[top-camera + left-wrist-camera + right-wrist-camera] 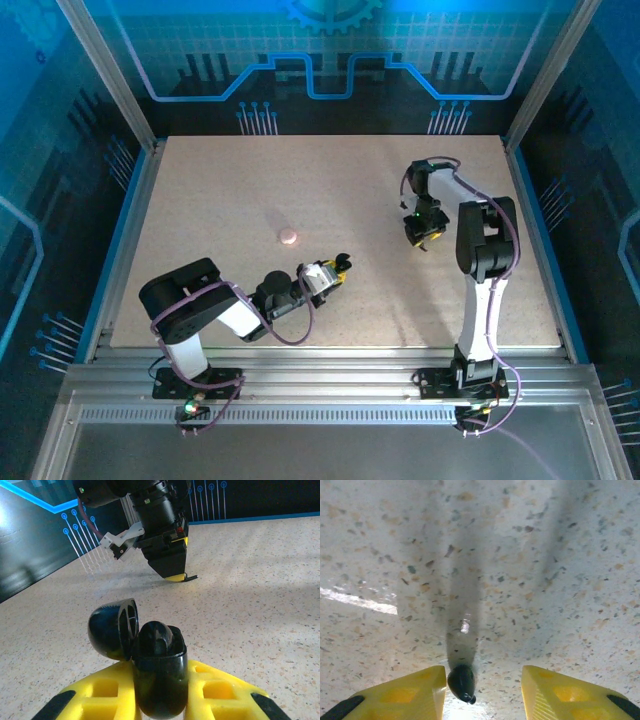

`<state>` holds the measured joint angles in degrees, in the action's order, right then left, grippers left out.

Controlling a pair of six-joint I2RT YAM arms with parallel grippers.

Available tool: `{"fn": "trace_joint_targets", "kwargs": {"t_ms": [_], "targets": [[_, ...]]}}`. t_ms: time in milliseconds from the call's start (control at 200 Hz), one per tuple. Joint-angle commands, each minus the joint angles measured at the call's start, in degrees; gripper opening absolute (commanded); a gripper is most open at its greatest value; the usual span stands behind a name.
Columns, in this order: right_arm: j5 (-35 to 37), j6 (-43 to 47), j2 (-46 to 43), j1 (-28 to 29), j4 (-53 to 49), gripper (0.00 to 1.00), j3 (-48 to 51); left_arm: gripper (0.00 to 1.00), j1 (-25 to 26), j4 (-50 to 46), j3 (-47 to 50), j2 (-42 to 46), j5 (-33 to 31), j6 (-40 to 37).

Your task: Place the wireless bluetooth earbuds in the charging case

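Open black plastic case (160,655) clamped by left gripper (161,687). Right gripper (482,676) spread; tiny black earbud (461,682) off-centre between jaws, best centred before closing.

We saw a glossy black plastic charging case (159,680), a shiny black earbud (461,681), and a matt, speckled table (520,555).

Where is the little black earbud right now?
In the right wrist view, the black earbud lies on the speckled table between the open yellow fingers of the right claw, away from the black charging case in the left claw.
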<state>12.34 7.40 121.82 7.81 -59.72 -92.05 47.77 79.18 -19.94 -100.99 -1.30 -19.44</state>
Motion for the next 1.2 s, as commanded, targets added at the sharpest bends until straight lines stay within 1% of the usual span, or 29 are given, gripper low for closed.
{"fn": "trace_joint_targets", "kwargs": {"t_ms": [0,75,235,330,480,725,1021,1196], "targets": [[-4.4,-1.4,-3.2,-0.9,0.8,0.45,1.1,0.13,-0.5,1.2,-1.6,-0.3,0.6,0.5],[-6.7,-1.9,-3.8,-1.4,0.6,0.46,1.1,0.13,-0.4,1.2,-1.7,-0.1,0.8,0.7],[-7.7,-0.5,-3.1,-1.8,-1.4,0.46,-0.4,0.13,-0.4,1.2,-1.6,0.2,0.7,0.7],[-7.9,1.2,-2.3,-1.8,-3.4,0.44,-1.4,0.13,-0.5,1.2,-1.7,0.3,0.6,0.4],[-5.9,3.3,-1.5,-1.5,-5.0,0.42,-1.7,0.13,-0.5,1.2,-1.8,0.1,0.4,0.3],[-5.6,4.7,0.9,-1.4,-7.1,0.40,-2.6,0.13,-0.4,1.2,-2.0,0.2,0.4,0.2],[-6.2,5.3,2.8,-1.3,-5.9,0.39,-3.0,0.13,-0.5,1.2,-1.8,0.3,0.4,0.0],[-6.6,5.6,3.8,-1.5,-5.3,0.35,-3.4,0.13,-0.5,1.2,-1.8,0.5,0.5,0.0]]}}
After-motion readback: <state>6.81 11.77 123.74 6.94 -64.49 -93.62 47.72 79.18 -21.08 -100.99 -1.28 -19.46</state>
